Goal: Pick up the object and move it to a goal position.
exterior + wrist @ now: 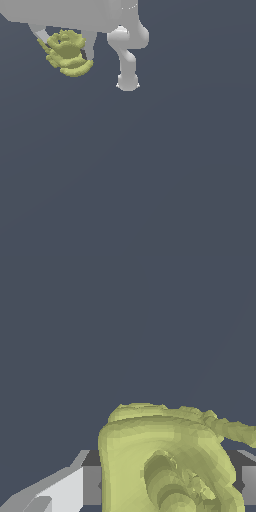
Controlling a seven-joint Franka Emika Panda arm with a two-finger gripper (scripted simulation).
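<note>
The object [67, 52] is a yellow-green lumpy thing with ridged, stacked curved layers. It sits between the two grey fingers of my white gripper [66, 47] near the top of the exterior view, at its left. One finger [42, 35] shows on the object's left and the other [90, 47] on its right, both against it. In the wrist view the object [165, 456] fills the space between the two fingers [91, 485], which press on its sides. The gripper is shut on it and holds it up off the floor.
The arm's white links [127, 55] and base [127, 82] stand to the exterior view's right of the gripper. A flat dark grey floor [150, 175] lies under everything.
</note>
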